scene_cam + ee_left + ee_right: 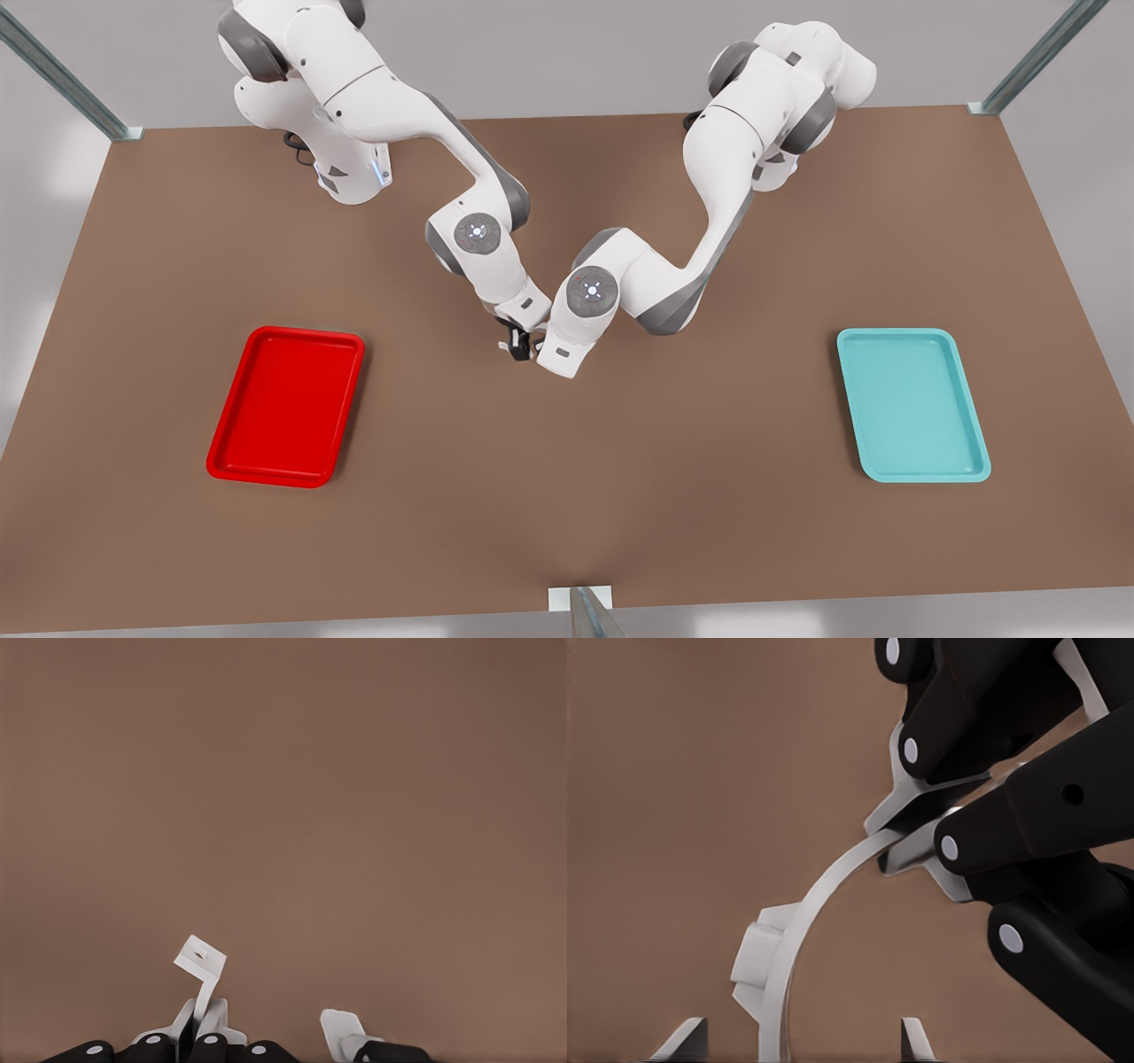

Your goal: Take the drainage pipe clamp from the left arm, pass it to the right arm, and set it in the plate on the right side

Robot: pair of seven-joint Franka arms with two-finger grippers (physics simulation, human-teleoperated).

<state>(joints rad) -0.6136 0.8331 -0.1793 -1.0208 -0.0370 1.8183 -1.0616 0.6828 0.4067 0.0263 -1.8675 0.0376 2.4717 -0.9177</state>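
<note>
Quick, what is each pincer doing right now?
The left pincer: closed on the white clamp.
The right pincer: open, fingertips either side of the clamp, not gripping.

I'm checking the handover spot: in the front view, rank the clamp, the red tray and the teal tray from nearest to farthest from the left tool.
1. Clamp: gripped in the left tool, at mid-table.
2. Red tray: on the front view's left, plainly closer than the other tray.
3. Teal tray: far on the front view's right.
</note>
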